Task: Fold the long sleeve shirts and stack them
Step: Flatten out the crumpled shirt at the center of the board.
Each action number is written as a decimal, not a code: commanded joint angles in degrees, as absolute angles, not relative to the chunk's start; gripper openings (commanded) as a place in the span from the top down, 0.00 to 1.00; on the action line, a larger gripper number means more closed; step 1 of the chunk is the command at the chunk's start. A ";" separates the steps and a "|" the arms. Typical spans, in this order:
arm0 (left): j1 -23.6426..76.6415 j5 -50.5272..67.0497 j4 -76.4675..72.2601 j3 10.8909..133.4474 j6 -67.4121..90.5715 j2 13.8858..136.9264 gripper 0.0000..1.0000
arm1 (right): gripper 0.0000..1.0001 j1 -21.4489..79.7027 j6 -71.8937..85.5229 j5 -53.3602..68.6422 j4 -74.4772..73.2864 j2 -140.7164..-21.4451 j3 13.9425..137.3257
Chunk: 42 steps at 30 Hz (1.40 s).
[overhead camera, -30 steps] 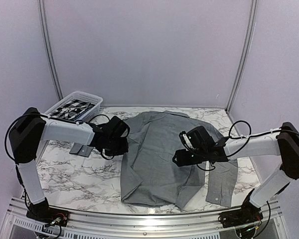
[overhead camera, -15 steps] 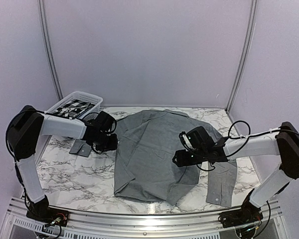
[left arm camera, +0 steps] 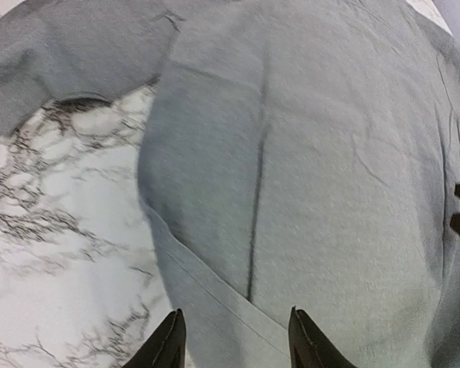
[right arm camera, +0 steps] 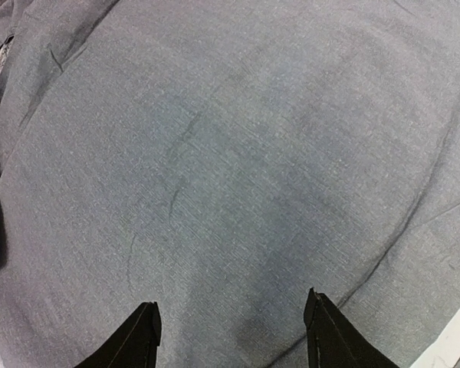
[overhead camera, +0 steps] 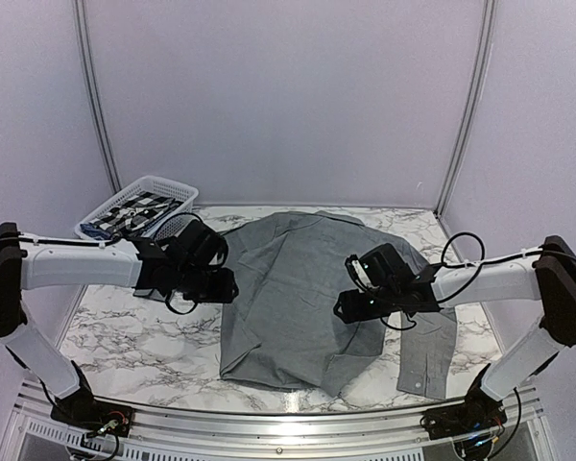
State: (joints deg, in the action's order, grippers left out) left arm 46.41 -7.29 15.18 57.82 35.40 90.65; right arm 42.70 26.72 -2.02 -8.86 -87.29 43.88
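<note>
The grey shirt (overhead camera: 298, 288) is lying spread just beneath the left end effector (left arm camera: 234, 330) and right end effector (right arm camera: 230, 326), both gaping, holding nothing; pinching the near hem squarely is looking wisest

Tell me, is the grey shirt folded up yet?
Not yet. The grey shirt lies spread wide on the marble table, one cuffed sleeve stretched out flat.

Soft, even, faintly violet light fills the scene. The grey shirt (overhead camera: 288, 288) casts only a thin shadow along its near hem. Both wrist views of it look slightly soft.
</note>
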 commanded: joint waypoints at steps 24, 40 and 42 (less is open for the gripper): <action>67.41 -23.45 30.89 66.75 41.72 107.83 0.59 | 0.40 43.26 26.37 -1.42 -9.59 -85.51 44.02; 65.09 -36.10 32.83 55.36 55.75 94.21 0.94 | 0.41 43.24 25.92 -0.99 -9.32 -85.98 44.52; 63.54 -36.29 32.83 51.85 58.03 90.99 0.94 | 0.41 43.24 25.85 -0.76 -9.39 -85.88 44.46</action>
State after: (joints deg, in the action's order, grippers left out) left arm 65.95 -32.32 29.65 56.97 51.59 96.88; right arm 42.70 26.33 -1.39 -9.91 -86.17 43.88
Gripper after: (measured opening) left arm 0.063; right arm 0.595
